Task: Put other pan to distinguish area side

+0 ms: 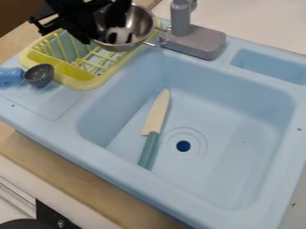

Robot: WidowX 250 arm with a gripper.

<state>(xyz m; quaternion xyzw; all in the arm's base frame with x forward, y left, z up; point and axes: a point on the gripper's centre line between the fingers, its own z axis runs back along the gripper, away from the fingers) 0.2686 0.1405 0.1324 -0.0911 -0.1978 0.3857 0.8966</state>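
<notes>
The black gripper (113, 22) hangs at the upper left, over the shiny metal pan (140, 24), and hides part of it. This pan is above the back of the yellow dish rack, with its thin metal handle pointing right, toward the faucet base. Whether the gripper holds the pan cannot be told. A small dark grey round pan (39, 75) with a blue handle (10, 76) is at the left, beside the rack's front left corner.
A yellow dish rack (90, 84) stands on the left of the light blue sink (230, 82). In the basin lies a knife (156, 112) with a teal handle, left of the drain. The grey faucet (194, 41) rises at the back rim.
</notes>
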